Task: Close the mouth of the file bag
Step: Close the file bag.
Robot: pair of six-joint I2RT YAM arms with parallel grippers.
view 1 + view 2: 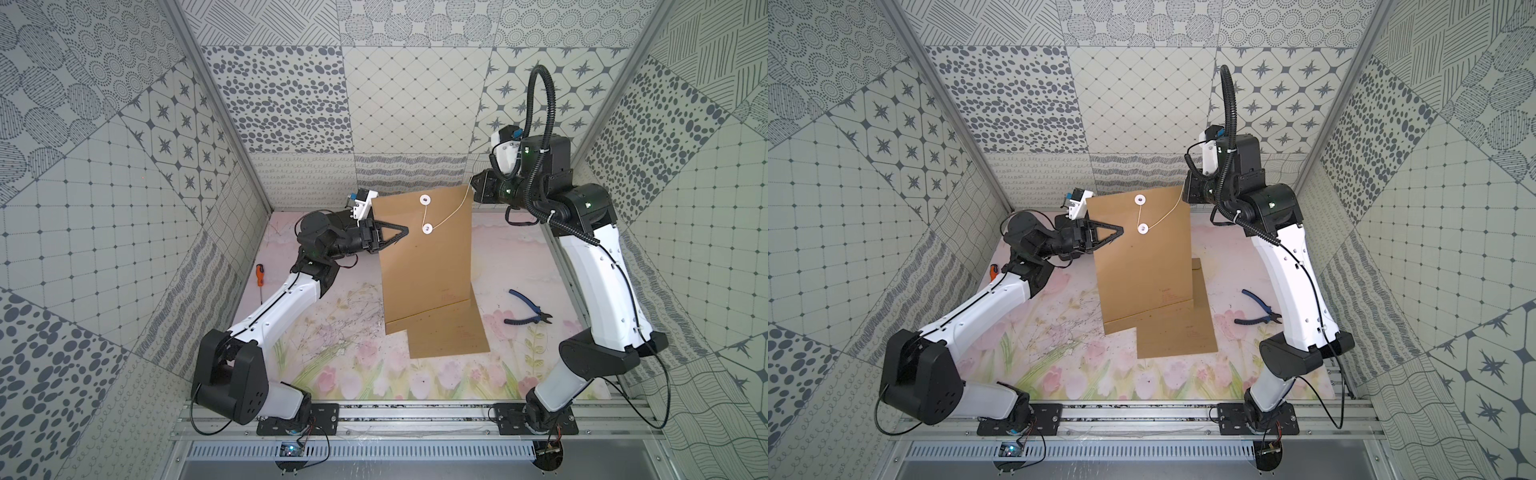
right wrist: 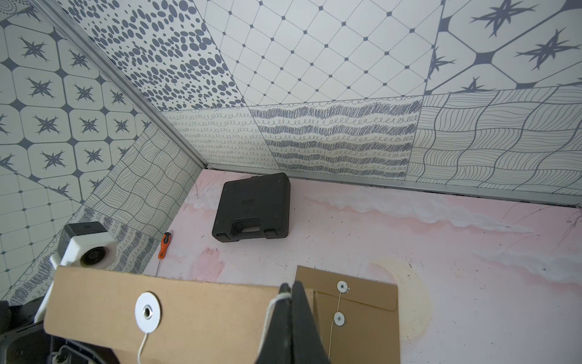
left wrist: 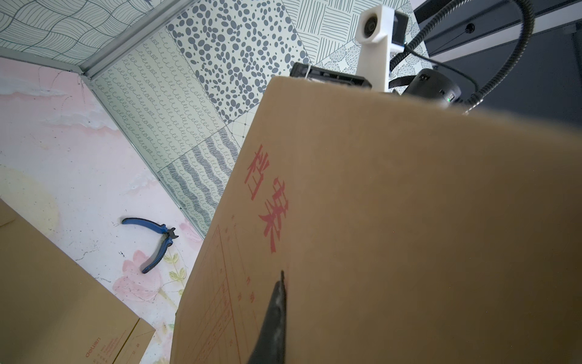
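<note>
File bag (image 1: 424, 266): brown kraft paper, held at a slant above the table (image 1: 316, 357); mouth end high, between the two sets of fingers; bottom end trailing down from them toward a second bag (image 1: 453, 336) lying flat; cannot tell whether the two touch.

Left fingers (image 1: 406, 229): pressed together on the bag's side edge, one over the paper, one under. Right fingers (image 2: 290, 294): pinched shut on the string (image 1: 451, 214), just off the bag's top corner.

String runs from upper disc (image 1: 424, 200) down to lower disc (image 1: 427, 228), then in a slack curve up to the right fingers; both discs sit just beyond the left fingers' tips.

Handling, judged: bag light and thin; bows below the left fingers, so a one-edge hold leaves it floppy; creases under a hard squeeze. String thin and likely slippery; pinch near its free end and keep it taut when winding it round the discs; too hard a pull may tear a disc from the paper.
</note>
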